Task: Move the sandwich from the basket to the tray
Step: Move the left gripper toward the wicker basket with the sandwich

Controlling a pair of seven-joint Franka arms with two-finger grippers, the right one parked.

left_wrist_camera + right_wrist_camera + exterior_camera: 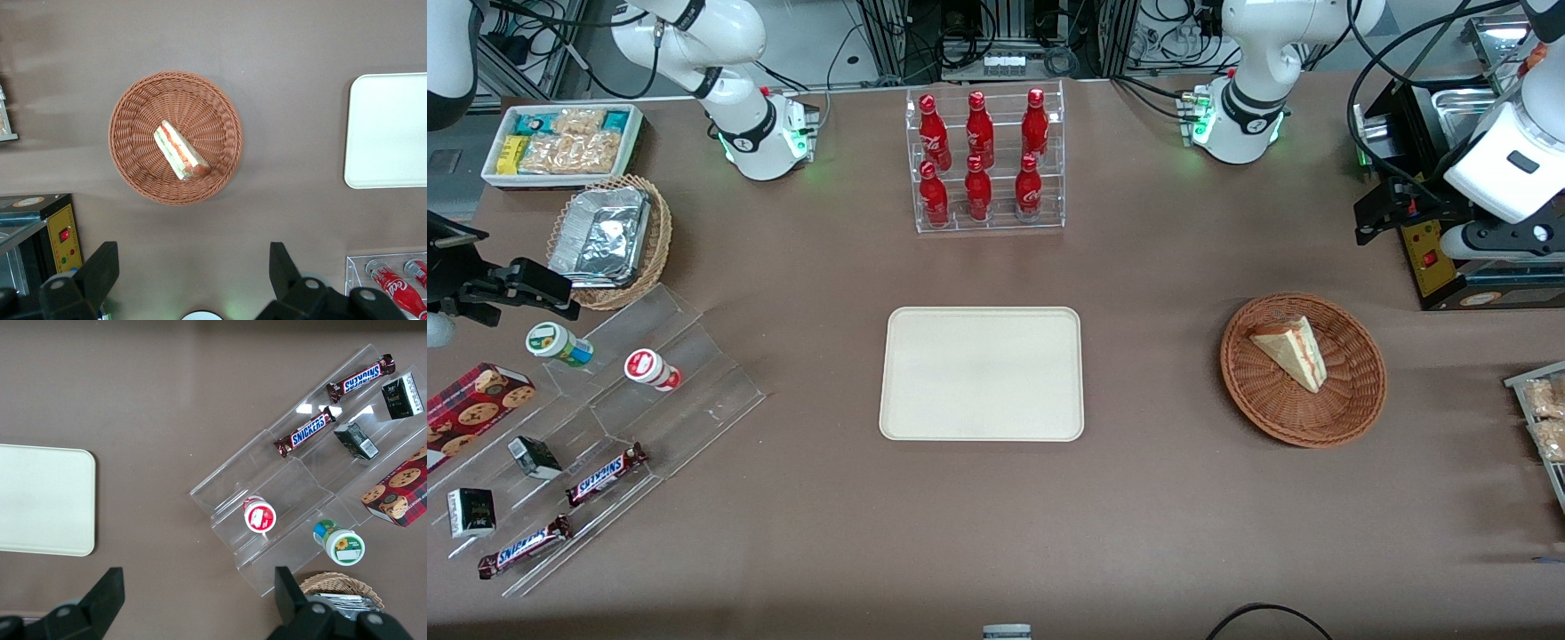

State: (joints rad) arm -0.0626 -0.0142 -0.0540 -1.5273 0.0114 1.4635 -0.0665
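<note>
The sandwich (1294, 351) (180, 152), a pale bread wedge with red and green filling along its cut edge, lies in the round reddish-brown wicker basket (1303, 427) (133, 120) toward the working arm's end of the table. The cream tray (983, 373) (390, 130) (40, 500) lies flat mid-table with nothing on it. My left gripper (1380, 213) (192, 257) hangs high above the table, farther from the front camera than the basket. It is open wide and holds nothing.
A clear rack of red bottles (987, 160) stands farther back than the tray. A black machine with a yellow panel (1432, 258) sits by the gripper. A stepped acrylic shelf of snacks (605, 427), a tan basket with a foil container (609, 240) and a white snack box (560, 142) lie toward the parked arm's end.
</note>
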